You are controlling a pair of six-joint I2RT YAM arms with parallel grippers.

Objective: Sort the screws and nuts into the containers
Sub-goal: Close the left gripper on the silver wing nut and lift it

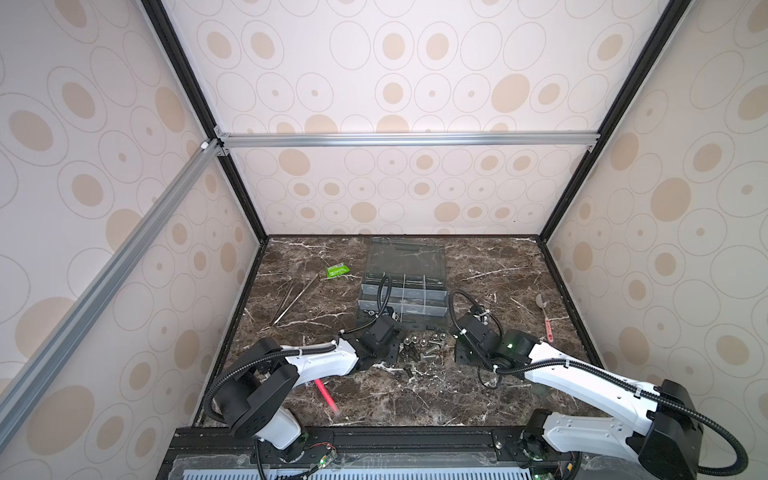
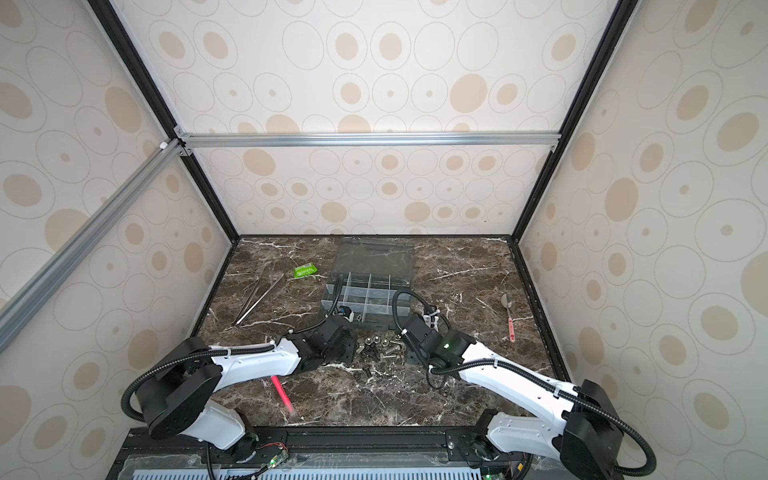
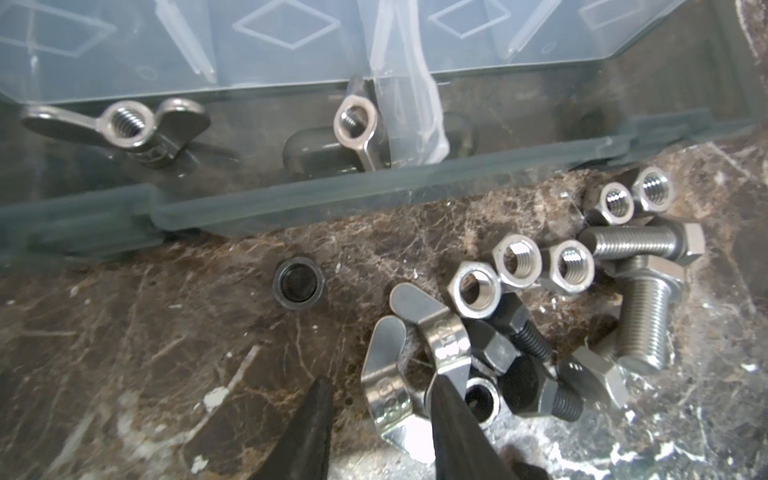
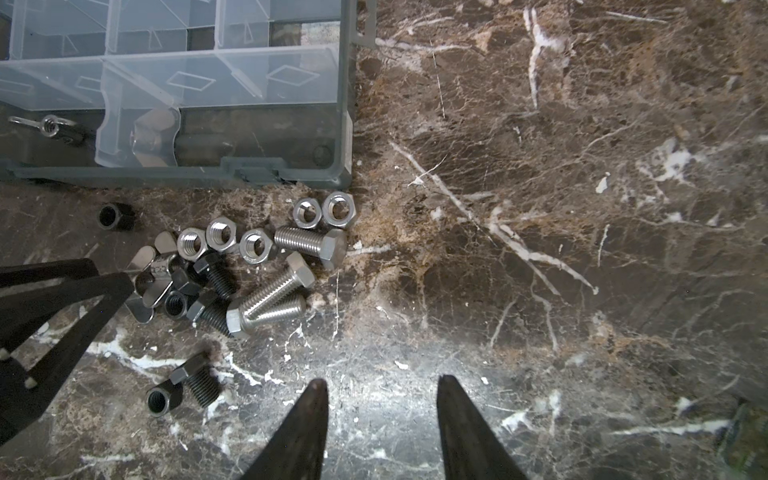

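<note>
One green packet, tweezers, spoon, pink pen around organiser

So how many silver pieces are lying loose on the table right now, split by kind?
Silver hex nuts: 5
Silver screws: 3
Silver wing nuts: 2
Total: 10
</note>
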